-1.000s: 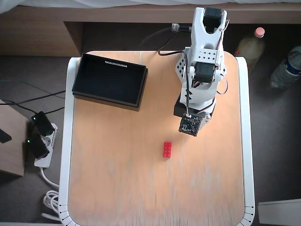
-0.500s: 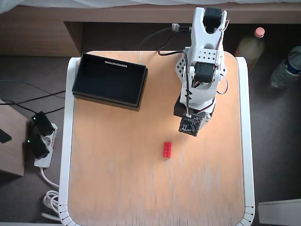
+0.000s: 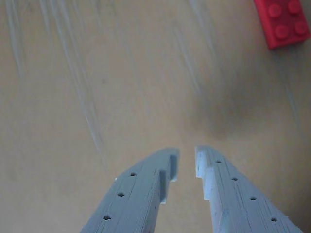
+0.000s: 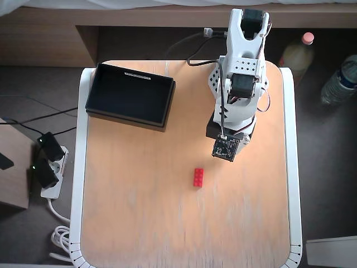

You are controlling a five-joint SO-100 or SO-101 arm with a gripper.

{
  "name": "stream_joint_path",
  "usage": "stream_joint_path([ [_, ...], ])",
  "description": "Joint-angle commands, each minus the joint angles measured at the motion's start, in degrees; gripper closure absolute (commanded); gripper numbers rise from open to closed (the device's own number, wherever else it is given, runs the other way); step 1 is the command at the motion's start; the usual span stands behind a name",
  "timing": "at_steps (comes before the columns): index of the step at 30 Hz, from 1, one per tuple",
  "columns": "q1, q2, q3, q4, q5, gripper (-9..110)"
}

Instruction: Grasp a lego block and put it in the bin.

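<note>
The lego block (image 3: 284, 22) is a small red studded brick at the top right corner of the wrist view, partly cut off by the frame edge. In the overhead view it (image 4: 198, 177) lies alone on the wooden tabletop, below and left of the arm's wrist. My gripper (image 3: 187, 155) hangs over bare wood with its grey jaws nearly together, a narrow slit between the tips and nothing in them. The brick is ahead and to the right of the tips. The bin (image 4: 129, 95), a shallow black tray, stands at the table's top left with nothing in it.
The white arm (image 4: 241, 78) is mounted at the table's top edge, and its wrist board (image 4: 225, 148) hides the fingers from above. The table (image 4: 139, 223) has a white rim. Bottles (image 4: 340, 84) and a power strip (image 4: 47, 167) are on the floor beside it.
</note>
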Motion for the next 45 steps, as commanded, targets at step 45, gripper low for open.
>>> stream_joint_path([
  [45, 2.9, -13.18, -8.79, -7.03, 14.06, 100],
])
